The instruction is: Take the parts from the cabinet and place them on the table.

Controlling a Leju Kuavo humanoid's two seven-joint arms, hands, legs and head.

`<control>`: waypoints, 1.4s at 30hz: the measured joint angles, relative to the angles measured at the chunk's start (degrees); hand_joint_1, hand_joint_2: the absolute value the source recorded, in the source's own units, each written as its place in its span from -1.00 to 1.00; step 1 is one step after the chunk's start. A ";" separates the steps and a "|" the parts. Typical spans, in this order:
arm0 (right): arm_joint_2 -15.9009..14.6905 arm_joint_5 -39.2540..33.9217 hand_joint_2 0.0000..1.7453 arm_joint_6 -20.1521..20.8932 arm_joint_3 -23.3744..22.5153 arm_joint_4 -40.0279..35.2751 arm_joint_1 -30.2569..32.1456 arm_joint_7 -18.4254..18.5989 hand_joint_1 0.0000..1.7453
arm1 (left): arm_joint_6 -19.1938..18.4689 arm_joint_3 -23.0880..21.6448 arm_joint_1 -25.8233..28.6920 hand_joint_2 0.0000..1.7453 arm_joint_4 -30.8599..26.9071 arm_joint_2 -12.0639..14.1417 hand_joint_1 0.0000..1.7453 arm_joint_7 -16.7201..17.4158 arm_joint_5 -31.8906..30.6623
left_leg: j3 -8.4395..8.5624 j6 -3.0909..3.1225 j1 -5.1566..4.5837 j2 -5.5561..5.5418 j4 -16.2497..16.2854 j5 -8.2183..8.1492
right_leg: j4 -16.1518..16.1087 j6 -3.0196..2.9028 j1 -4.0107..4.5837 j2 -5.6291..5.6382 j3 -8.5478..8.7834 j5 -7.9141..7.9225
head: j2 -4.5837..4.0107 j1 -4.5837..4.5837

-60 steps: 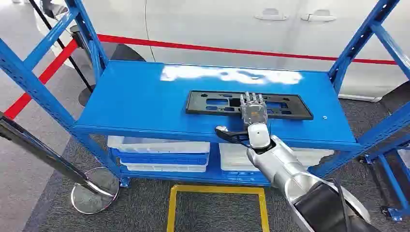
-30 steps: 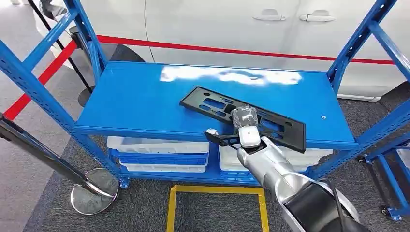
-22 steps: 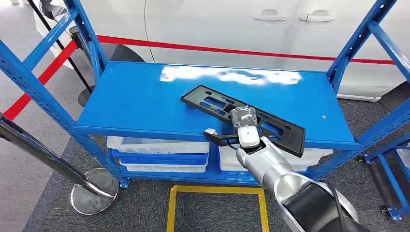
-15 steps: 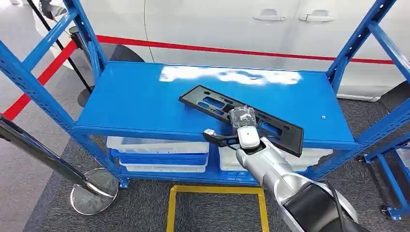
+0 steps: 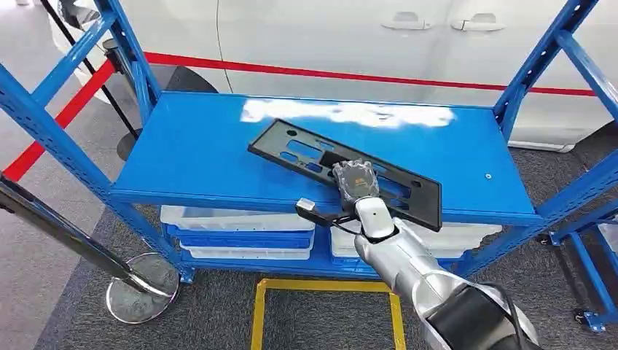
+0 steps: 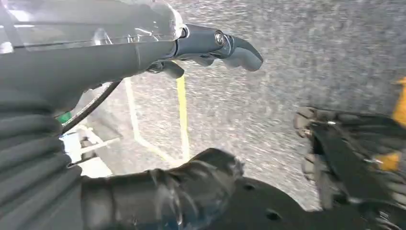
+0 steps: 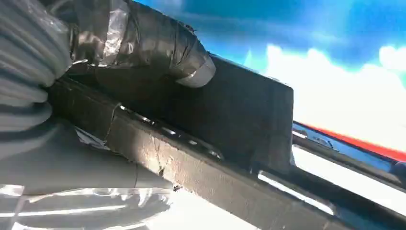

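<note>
A long black plastic part (image 5: 291,149) with cut-out slots is held skewed just above the blue cabinet shelf (image 5: 197,157), its far end toward the left, its near end overhanging toward the front edge. My right hand (image 5: 355,179) grips its near long edge around the middle, fingers wrapped over the top. In the right wrist view the taped fingers (image 7: 139,43) curl over the black part (image 7: 249,110), which fills the space under them. My left hand (image 6: 206,110) hangs over the grey floor, thumb and fingers apart, holding nothing.
Blue uprights (image 5: 539,65) frame the shelf on both sides. White and blue bins (image 5: 240,222) sit on the lower level. A white car stands behind. A stanchion base (image 5: 142,295) and yellow floor tape (image 5: 328,286) lie in front.
My right hand went from lying flat on the part to gripping it. The part swung out of line with the shelf, and in the last half second shifted left.
</note>
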 joint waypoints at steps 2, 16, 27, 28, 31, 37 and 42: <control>-1.05 2.30 1.00 -4.04 -0.09 -5.36 0.92 0.06 1.00 | 0.74 0.04 0.18 1.00 0.00 0.00 -1.00 0.92 0.20 | -0.08 0.00 -0.04 -0.01 0.01 0.00 | 0.00 0.00 -0.04 -0.03 -0.08 0.00 | 0.00 0.00; -7.17 9.02 1.00 -5.68 -0.52 -33.88 6.28 0.83 1.00 | 1.70 0.28 0.56 1.00 0.04 -0.04 -1.00 1.18 -0.48 | -0.39 1.30 0.27 0.27 -0.47 1.03 | 4.84 1.44 -0.28 -0.13 -2.25 -3.97 | 0.00 0.04; -10.12 9.35 1.00 -5.61 0.07 -37.41 7.65 2.16 1.00 | 1.46 0.26 0.55 1.00 0.11 -0.15 -1.00 1.22 -0.85 | -2.60 0.05 0.21 -0.07 1.43 1.19 | 1.65 -0.40 0.35 -0.11 -0.39 -0.90 | 0.00 0.04; -10.27 9.33 1.00 -5.61 0.07 -37.44 7.59 2.10 1.00 | 1.37 0.24 0.56 1.00 0.11 -0.15 -1.00 1.22 -0.87 | -2.62 -0.26 0.22 -0.08 1.33 1.38 | 1.38 -0.51 0.40 -0.14 -0.34 -0.82 | 0.00 0.07; -10.32 9.75 1.00 -5.50 0.15 -37.63 7.49 2.49 1.00 | 1.24 0.22 0.51 1.00 0.17 0.09 -1.00 1.22 -0.98 | -4.08 -1.49 0.05 0.05 4.55 -2.47 | -0.57 -1.27 -0.89 -0.76 -0.39 0.73 | 0.00 -0.11; -10.62 9.96 1.00 -5.41 0.26 -37.76 7.51 2.64 1.00 | 1.20 0.22 0.56 1.00 0.17 0.13 -1.00 1.20 -1.22 | -5.39 -4.08 2.39 0.41 13.41 -5.28 | 1.11 -0.38 -1.50 -1.11 -3.46 1.79 | 0.00 -0.09; -10.78 9.96 1.00 -5.41 0.37 -37.85 7.39 2.69 1.00 | 1.22 0.15 0.49 1.00 0.17 0.15 -1.00 1.20 -1.25 | 0.02 -3.56 2.20 0.02 2.33 -2.34 | 2.62 1.57 -1.67 -1.07 -5.45 3.10 | 0.00 0.00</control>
